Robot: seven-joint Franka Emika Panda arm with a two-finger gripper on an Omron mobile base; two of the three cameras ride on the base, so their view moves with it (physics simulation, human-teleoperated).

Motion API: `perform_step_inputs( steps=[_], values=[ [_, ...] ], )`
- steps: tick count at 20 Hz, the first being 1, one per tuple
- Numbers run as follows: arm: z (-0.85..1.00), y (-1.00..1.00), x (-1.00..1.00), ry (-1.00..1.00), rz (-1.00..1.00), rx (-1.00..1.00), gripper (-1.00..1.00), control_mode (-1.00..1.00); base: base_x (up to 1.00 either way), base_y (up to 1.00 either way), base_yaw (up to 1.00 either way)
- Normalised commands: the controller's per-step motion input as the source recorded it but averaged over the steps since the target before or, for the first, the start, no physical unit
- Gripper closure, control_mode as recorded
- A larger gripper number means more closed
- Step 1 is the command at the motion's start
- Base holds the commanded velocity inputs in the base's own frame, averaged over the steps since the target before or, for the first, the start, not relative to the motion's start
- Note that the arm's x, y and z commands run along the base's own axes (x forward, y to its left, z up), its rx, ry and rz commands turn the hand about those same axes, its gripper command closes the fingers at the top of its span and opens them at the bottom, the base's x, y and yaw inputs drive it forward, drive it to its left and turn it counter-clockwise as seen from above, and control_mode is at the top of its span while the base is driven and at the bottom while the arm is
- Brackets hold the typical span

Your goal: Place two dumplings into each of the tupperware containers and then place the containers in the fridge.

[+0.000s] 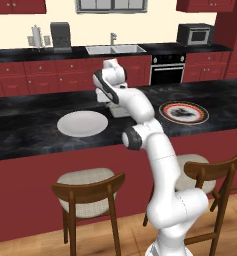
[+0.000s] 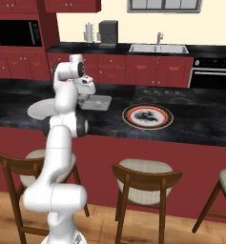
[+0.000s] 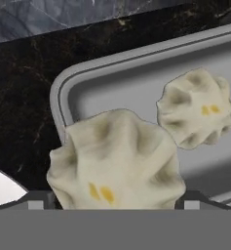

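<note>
The white arm (image 1: 155,165) rises from the lower right and bends forward over the dark marbled tabletop (image 1: 30,127), its wrist hanging above a pale grey container (image 1: 121,112) that is mostly hidden behind it. Left of that sits a round white plate (image 1: 82,123); off to the right, a red-rimmed plate (image 1: 184,112). Three wooden stools (image 1: 87,192) line the near side. Behind stand the sink (image 1: 115,49), black oven (image 1: 167,70) and microwave (image 1: 195,34).

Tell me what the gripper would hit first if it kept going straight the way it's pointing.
Most likely the near dumpling, sitting right between the open jaws in the hand view. It overlaps the container rim, so depth is uncertain. A second dumpling lies farther in.
</note>
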Motion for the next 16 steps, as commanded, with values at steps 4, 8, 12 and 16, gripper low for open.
perform_step_inputs(
  steps=[4,8,12,16],
  values=[
    [-0.19,-0.37,0.36,0.0,-0.02,0.0,1.0,-1.0,0.0,0.0,0.0],
    [-0.09,-0.08,0.36,0.0,0.0,0.0,1.0,-1.0,0.0,0.0,0.0],
    [-0.06,-0.35,0.14,0.0,0.0,0.0,1.0,-1.0,0.0,0.0,0.0],
    [-0.01,-0.4,-0.08,0.0,0.0,0.0,1.0,-1.0,0.0,0.0,0.0]
  ],
)
